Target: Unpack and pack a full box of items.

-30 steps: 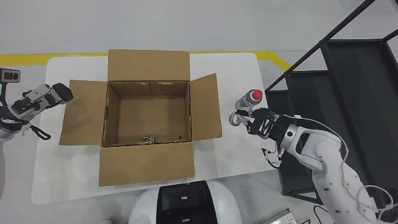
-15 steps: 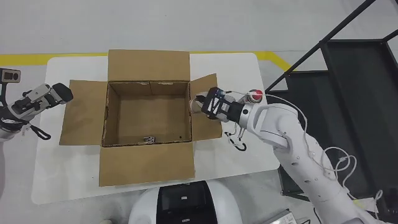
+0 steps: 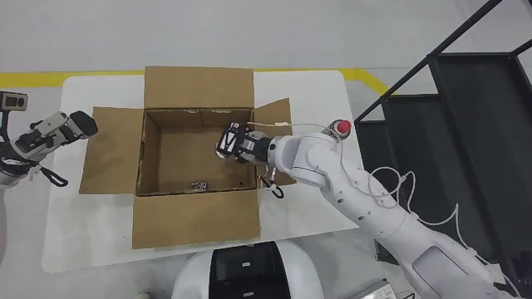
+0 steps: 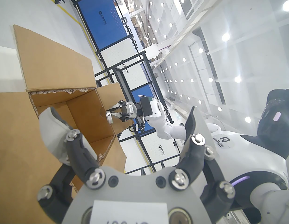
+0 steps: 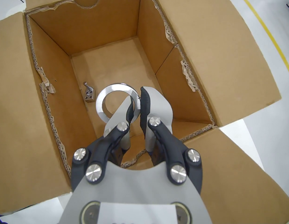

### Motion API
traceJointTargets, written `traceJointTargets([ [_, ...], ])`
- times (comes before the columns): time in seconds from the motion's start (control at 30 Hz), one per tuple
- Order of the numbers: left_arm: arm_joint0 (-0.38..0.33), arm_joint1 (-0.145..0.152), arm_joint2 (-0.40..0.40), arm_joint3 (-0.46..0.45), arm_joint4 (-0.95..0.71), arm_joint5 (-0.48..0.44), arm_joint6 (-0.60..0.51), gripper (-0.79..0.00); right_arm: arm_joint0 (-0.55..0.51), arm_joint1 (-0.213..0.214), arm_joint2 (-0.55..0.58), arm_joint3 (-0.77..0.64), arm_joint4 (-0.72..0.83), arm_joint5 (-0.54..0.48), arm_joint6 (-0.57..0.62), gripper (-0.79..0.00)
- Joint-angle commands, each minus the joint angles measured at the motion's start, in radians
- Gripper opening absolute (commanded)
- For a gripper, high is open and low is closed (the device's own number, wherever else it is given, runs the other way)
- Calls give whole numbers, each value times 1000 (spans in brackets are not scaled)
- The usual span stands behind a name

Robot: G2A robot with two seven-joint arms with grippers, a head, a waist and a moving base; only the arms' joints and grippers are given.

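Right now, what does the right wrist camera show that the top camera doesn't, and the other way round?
Right wrist view: the right hand pinching a metal ring by its rim, above the cardboard box. Top view: the left hand out beyond the box's left flap, and a red-capped can standing on the table. Both: the box, flaps open, with a small metal block on its floor.

Grey floor (image 3: 249, 8) surrounds the white table (image 3: 316, 91). A yellow floor line (image 3: 33, 75) runs behind it, and black metal steps (image 3: 474, 91) stand beside it.
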Motion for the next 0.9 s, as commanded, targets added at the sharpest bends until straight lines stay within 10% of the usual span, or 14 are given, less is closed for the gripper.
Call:
traceJointTargets([
  [0.0, 0, 0, 0, 0, 0, 0, 0, 0, 6, -4, -7, 9, 4, -9, -11, 0],
  [0.33, 0, 0, 0, 0, 0, 0, 0, 0, -120, 42, 102, -149, -45, -201, -85, 0],
  [0.87, 0, 0, 0, 0, 0, 0, 0, 0, -739, 168, 859, -309, -190, -339, -624, 0],
])
